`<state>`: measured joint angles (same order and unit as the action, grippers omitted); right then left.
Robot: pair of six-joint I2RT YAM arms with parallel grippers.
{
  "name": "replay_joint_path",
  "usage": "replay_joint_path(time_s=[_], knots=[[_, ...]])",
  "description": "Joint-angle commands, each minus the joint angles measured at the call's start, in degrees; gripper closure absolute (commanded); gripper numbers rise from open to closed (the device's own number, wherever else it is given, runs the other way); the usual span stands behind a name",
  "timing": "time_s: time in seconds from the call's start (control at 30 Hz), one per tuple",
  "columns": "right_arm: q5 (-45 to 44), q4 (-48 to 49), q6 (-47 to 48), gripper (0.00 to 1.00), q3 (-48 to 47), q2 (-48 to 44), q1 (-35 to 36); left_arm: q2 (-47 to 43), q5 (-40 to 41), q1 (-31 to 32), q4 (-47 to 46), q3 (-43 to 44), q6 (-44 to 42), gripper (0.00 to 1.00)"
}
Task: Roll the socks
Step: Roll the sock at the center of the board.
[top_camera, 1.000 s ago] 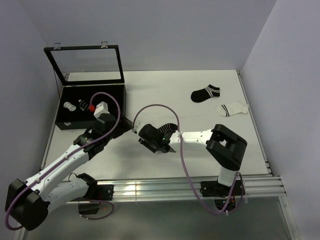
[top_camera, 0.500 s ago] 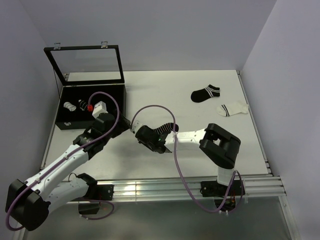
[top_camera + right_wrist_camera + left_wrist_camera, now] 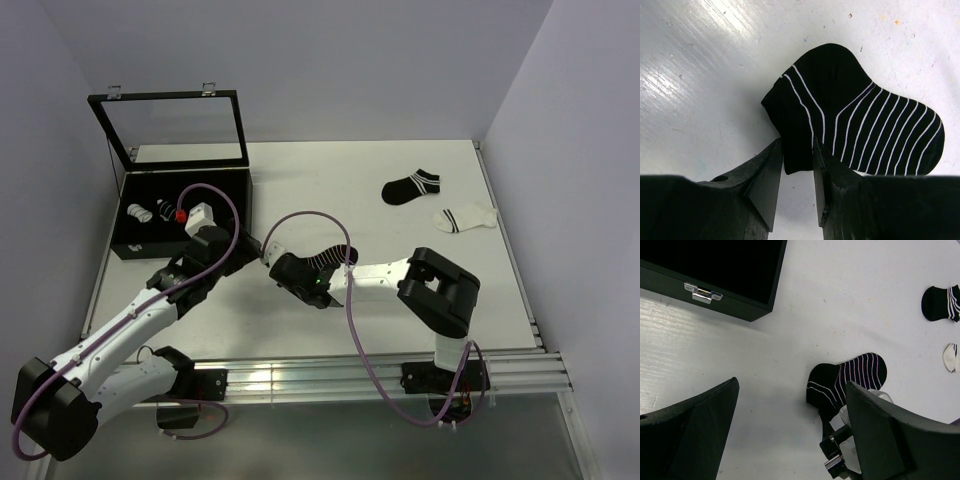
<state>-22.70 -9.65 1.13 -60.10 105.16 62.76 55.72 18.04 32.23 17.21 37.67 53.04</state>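
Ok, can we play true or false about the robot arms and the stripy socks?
The right gripper is still part open at the black sock with thin white stripes. True.
The left gripper holds a sock. False: it is open and empty.
The black box is closed. False: its lid stands open.
A white sock with black stripes lies flat on the white table. True.

The top camera looked steeply down on the black striped sock (image 3: 328,257) from high up, taking in the whole table (image 3: 330,180). The left wrist camera faced down at it from fairly near, the right wrist camera from very close. All three shared that sock.
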Motion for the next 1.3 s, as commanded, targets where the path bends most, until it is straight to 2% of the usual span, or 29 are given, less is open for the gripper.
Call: replay_joint_path(time_s=[0.0,0.27,0.33,0.4,0.57,0.67,0.87,0.97,1.13,1.27], knots=[[0.64,3.93,2.30,0.62,-1.52,0.92,2.19,0.53,-2.40,0.47,-2.36,-0.40,-0.30,0.07],[0.11,5.52,1.42,0.64,-0.02,1.54,2.19,2.37,-4.42,0.55,-3.15,-1.02,0.93,0.07],[0.11,5.96,1.25,0.72,0.42,1.27,2.19,2.90,-4.86,0.47,-3.15,-0.93,1.02,0.07],[-0.07,6.40,0.90,0.88,0.85,1.18,2.19,3.25,-5.12,0.56,-3.41,-0.93,1.10,0.07],[1.68,6.84,-0.07,0.99,1.73,0.66,2.10,3.25,-6.00,0.56,-4.29,-1.37,1.63,0.07],[3.62,7.89,-1.04,1.00,3.13,-0.22,1.05,3.95,-7.05,0.55,-4.56,-1.63,2.25,0.07],[15.65,12.10,-8.06,1.00,7.97,-4.79,-4.13,6.23,-9.34,0.99,-6.13,-2.07,4.09,0.08],[25.83,15.00,-12.01,1.00,10.43,-6.64,-9.05,7.64,-9.95,1.70,-7.01,-2.25,5.23,0.09],[39.98,19.14,-16.50,1.00,12.46,-6.21,-16.95,11.24,-11.54,2.84,-9.56,-3.13,7.96,0.10],[46.93,20.19,-19.40,1.00,12.28,-4.10,-20.83,14.84,-13.12,4.24,-12.28,-3.74,10.42,0.14]])
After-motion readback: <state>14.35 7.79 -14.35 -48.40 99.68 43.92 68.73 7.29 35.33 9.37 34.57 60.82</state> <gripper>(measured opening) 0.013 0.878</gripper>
